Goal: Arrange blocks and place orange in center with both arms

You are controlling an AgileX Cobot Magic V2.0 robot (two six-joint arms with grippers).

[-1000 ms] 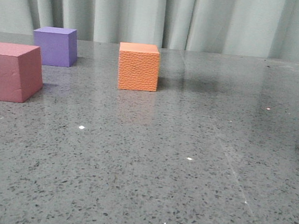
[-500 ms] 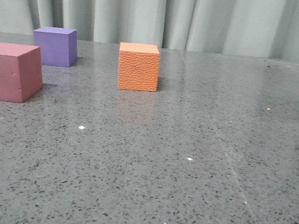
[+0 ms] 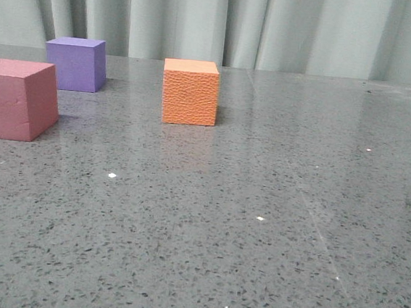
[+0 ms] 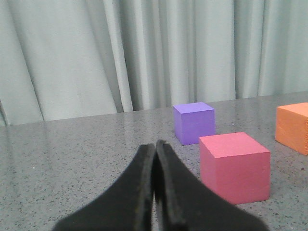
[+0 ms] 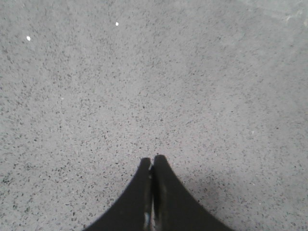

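The orange cube [image 3: 190, 92] stands on the grey table near the middle back. The purple cube [image 3: 75, 63] stands at the back left, and the pink-red cube [image 3: 15, 99] sits in front of it at the left edge. Neither gripper shows in the front view. In the left wrist view my left gripper [image 4: 155, 144] is shut and empty, low over the table; the pink-red cube [image 4: 234, 166], purple cube [image 4: 194, 122] and orange cube [image 4: 293, 127] lie ahead of it and to one side. My right gripper [image 5: 152, 159] is shut and empty over bare table.
A grey speckled table [image 3: 257, 224] runs back to a pale green curtain [image 3: 218, 20]. A few small white specks [image 3: 111, 175] lie on the tabletop.
A dark shadow at the right edge of the front view has withdrawn and is gone now. The three cubes have not moved.
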